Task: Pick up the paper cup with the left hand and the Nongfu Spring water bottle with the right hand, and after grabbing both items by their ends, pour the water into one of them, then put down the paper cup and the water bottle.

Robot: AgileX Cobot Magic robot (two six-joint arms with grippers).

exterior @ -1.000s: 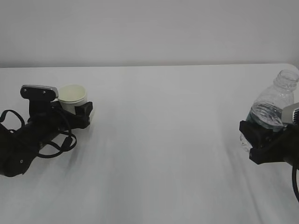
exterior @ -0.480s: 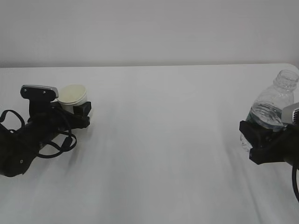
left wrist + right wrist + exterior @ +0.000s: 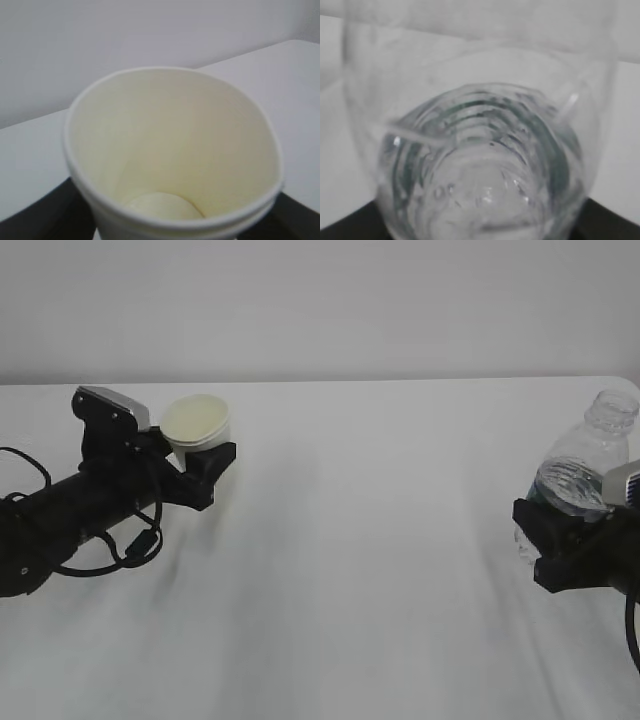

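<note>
The white paper cup point(image 3: 195, 420) is off the table, its cream inside showing, with my left gripper point(image 3: 203, 450) shut on its lower part. The left wrist view looks straight into the empty cup point(image 3: 170, 145), and dark fingers point(image 3: 37, 215) show at both bottom corners. At the right edge, my right gripper point(image 3: 545, 532) is shut on the lower body of the clear Nongfu Spring water bottle point(image 3: 585, 455), which leans up to the right with an open neck. Water point(image 3: 568, 490) fills part of it. The right wrist view looks through the ribbed bottle point(image 3: 480, 150), whose green band shows faintly.
A white table point(image 3: 380, 560) spans the view, with a plain pale wall behind it. A wide stretch of table lies between the two arms. Loose black cables point(image 3: 120, 540) hang under the left arm.
My left gripper has closed in on the paper cup, then risen and moved right with it. The right gripper and the bottle have stayed where they were.
</note>
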